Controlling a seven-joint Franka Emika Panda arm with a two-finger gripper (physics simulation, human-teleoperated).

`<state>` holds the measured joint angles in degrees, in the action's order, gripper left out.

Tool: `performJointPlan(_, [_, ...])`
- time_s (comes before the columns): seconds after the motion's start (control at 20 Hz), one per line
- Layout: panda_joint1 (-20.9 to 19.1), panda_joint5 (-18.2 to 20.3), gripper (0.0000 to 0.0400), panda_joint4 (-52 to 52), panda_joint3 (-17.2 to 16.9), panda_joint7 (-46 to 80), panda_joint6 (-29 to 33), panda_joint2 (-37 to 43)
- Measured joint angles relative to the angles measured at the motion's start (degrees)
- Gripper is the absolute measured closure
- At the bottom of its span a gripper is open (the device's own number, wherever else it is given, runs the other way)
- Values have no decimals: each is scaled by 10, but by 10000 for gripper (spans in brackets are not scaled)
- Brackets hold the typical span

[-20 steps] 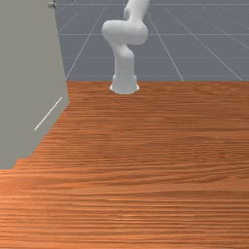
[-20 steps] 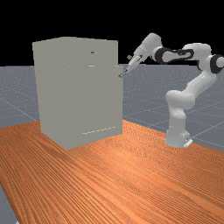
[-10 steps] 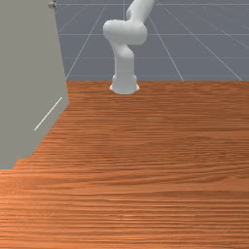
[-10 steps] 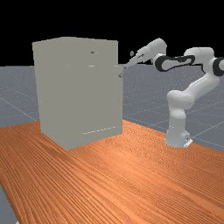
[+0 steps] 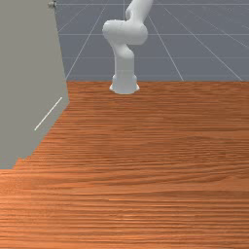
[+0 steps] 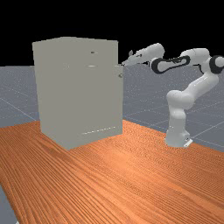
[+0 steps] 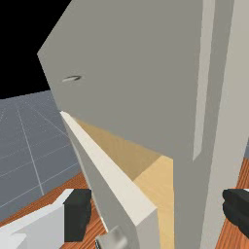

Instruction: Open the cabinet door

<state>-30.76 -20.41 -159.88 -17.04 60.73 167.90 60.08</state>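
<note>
The hand (image 7: 157, 212), spread and grasping nothing, is edging closer to the cabinet (image 6: 74, 87) than a half-second ago, while the door (image 7: 114, 180) is standing ajar just ahead of it, unmoved, seemingly still awaiting a firm push or pull.

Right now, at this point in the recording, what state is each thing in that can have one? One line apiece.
Cabinet: upright on the table.
Cabinet door: ajar, with the tan interior visible behind it.
Door knob: on the door, not gripped.
Gripper: open, holding nothing.
Panda arm: extended toward the cabinet.
</note>
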Motion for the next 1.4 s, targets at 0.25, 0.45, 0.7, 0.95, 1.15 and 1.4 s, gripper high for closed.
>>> performJointPlan(0.25, [34, -7, 0, -54, -3, -15, 41, 18])
performJointPlan(0.45, [46, -13, 0, -81, -3, -22, 60, 42])
performJointPlan(0.7, [55, -15, 0, -100, 8, -20, 63, 53])
performJointPlan(0.95, [73, -11, 0, -105, 38, -3, 61, 63])
performJointPlan(1.15, [62, -14, 0, -118, 58, 5, 48, 84])
performJointPlan(1.4, [56, -12, 0, -113, 45, 2, 46, 91])
